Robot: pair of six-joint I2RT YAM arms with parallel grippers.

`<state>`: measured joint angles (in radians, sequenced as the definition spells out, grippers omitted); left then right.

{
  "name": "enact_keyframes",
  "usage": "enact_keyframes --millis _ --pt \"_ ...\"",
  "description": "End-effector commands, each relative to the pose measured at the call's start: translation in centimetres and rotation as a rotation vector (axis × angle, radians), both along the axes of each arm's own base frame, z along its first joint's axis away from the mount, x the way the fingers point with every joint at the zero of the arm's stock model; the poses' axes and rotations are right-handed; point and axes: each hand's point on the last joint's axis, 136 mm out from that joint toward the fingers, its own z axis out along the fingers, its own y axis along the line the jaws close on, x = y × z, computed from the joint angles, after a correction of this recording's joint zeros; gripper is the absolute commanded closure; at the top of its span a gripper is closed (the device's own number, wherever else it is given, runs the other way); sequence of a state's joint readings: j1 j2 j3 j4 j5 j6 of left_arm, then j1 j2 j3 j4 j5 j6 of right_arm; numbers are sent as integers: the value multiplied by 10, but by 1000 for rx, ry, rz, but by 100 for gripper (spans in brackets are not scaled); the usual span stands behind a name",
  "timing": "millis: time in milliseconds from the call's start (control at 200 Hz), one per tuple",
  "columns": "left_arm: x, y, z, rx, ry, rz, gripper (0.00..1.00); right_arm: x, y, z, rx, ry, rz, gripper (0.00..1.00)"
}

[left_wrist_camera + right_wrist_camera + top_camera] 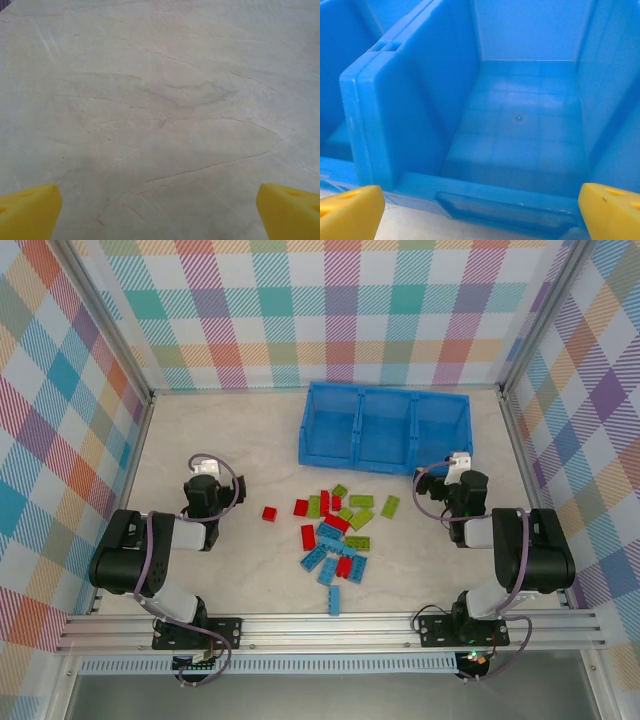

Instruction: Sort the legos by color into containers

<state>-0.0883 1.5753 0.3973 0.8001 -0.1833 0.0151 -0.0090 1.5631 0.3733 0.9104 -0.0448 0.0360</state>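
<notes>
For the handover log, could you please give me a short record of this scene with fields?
legos: red, light blue and lime green, loose in a cluster on the table, between the arms
stray red brick: alone, left of the cluster
containers: blue three-compartment bin beyond the cluster, all compartments look empty
left claw: open, over bare table
right claw: open, facing the empty right-hand compartment
progress: nothing sorted yet

Lit brightly and evenly from above, with faint shadows; softly blurred on yellow fingertips (30, 212) at 5 and 7 o'clock.
</notes>
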Motion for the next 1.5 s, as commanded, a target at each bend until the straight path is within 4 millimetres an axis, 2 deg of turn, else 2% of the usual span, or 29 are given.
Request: enact_keyframes --millis 0,90,225,275,330,400,640,650,730,825,880,965,1025,1105,1190,1235,1275,1370,1460,1495 --pt "7 2 14 -10 -51 8 0 -1 1 11 -22 -65 5 0" --pt "7 2 14 -11 -51 9 0 -6 2 14 -21 -101 14 0" --pt "7 1 14 -10 -50 6 0 -1 20 11 -21 -50 124 0" --pt "7 2 14 -11 -50 8 0 1 16 10 -18 -40 99 0" --pt "7 2 14 -10 -51 8 0 5 -1 7 -17 -14 -4 0" --pt "7 2 14 -12 -51 8 0 4 -7 9 -17 -29 -43 0" --pt "7 1 14 -11 -50 8 0 2 -11 13 -7 -60 -63 0" --pt "7 2 15 -11 -51 8 0 2 -11 9 -4 -36 -60 0" --pt "7 1 14 -11 -51 7 0 4 5 18 -22 -29 33 0" --pt "7 1 15 -11 -52 7 0 -7 -4 51 -51 -54 -50 0" --pt "7 2 14 -11 -49 8 0 -18 -13 72 22 -50 -128 0" --pt "7 1 15 -13 -52 6 0 -37 8 105 133 2 -39 0" --pt "7 1 15 -12 -53 5 0 -56 21 114 210 116 -3 0" --pt "8 -1 19 -12 -43 -7 0 -80 28 124 295 277 -17 0" --pt "9 -4 33 -7 38 -12 0 -103 40 123 394 485 -33 0" --pt "8 0 50 -13 67 42 0 -115 50 119 429 599 -30 0" --pt "4 -8 68 -33 67 20 0 -124 61 113 445 699 -26 0" --pt "-11 -43 113 -66 42 -102 0 -143 79 94 419 919 -57 0" --pt "-35 -94 142 -41 74 -293 0 -149 98 78 344 1061 -51 0" --pt "-48 -116 146 -9 99 -381 0 -148 107 71 294 1094 -41 0"
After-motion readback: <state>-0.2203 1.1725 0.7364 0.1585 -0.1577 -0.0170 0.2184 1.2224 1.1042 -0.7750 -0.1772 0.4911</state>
